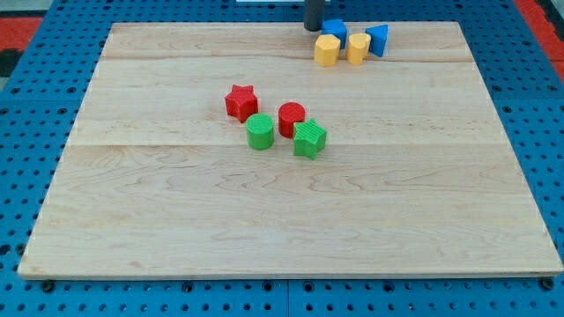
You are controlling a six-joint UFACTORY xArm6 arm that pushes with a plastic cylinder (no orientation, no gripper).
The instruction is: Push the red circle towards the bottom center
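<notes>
The red circle point(292, 118) stands near the middle of the wooden board point(264, 220), a little toward the view's top. It touches the green circle point(260, 132) on its left and the green star point(309, 139) at its lower right. A red star point(241, 102) lies up and left of it. My tip point(314, 28) is at the board's top edge, well above the red circle and just left of the blue blocks.
At the view's top, a blue block point(335, 29), a blue triangle-like block point(378, 39), a yellow hexagon point(327, 50) and a second yellow block point(357, 47) form a cluster. A blue pegboard point(26, 158) surrounds the board.
</notes>
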